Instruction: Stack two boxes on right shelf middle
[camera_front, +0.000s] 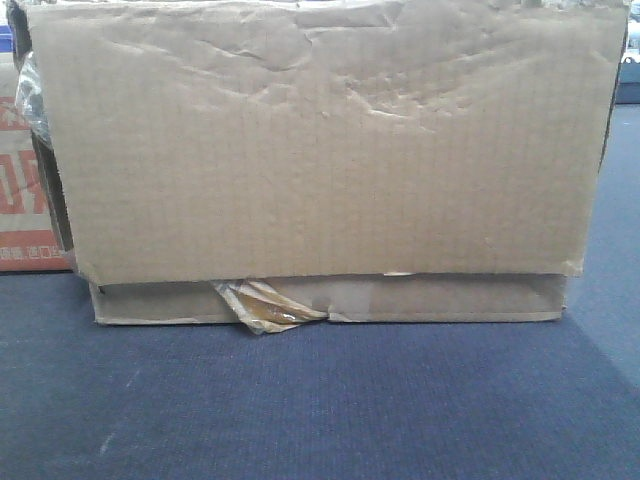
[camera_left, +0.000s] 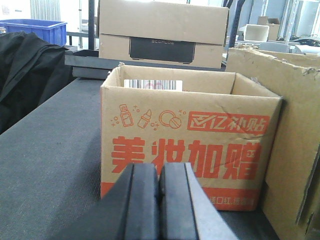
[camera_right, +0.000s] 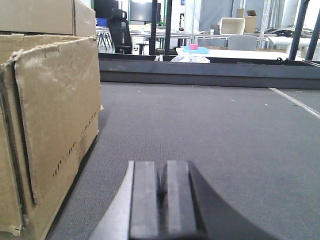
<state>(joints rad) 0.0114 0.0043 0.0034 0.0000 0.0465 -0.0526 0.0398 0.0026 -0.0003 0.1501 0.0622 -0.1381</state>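
Note:
In the front view a large brown cardboard box (camera_front: 330, 140) with a creased flap hanging down over its side and peeling glossy tape (camera_front: 265, 305) at its lower edge rests on grey carpet. The large box also shows at the right edge of the left wrist view (camera_left: 295, 140) and at the left of the right wrist view (camera_right: 45, 125). My left gripper (camera_left: 159, 175) is shut and empty, low over the carpet, left of the large box. My right gripper (camera_right: 162, 175) is shut and empty, right of the large box. The stainless-steel shelf is out of view.
A cardboard box with red print (camera_left: 190, 145), open at the top, stands just ahead of my left gripper and at the front view's left edge (camera_front: 20, 200). Behind it is another brown box (camera_left: 160, 30). Black cloth (camera_left: 25, 75) and a blue bin (camera_left: 35, 27) lie left. A dark raised rim (camera_right: 200, 75) bounds the carpet.

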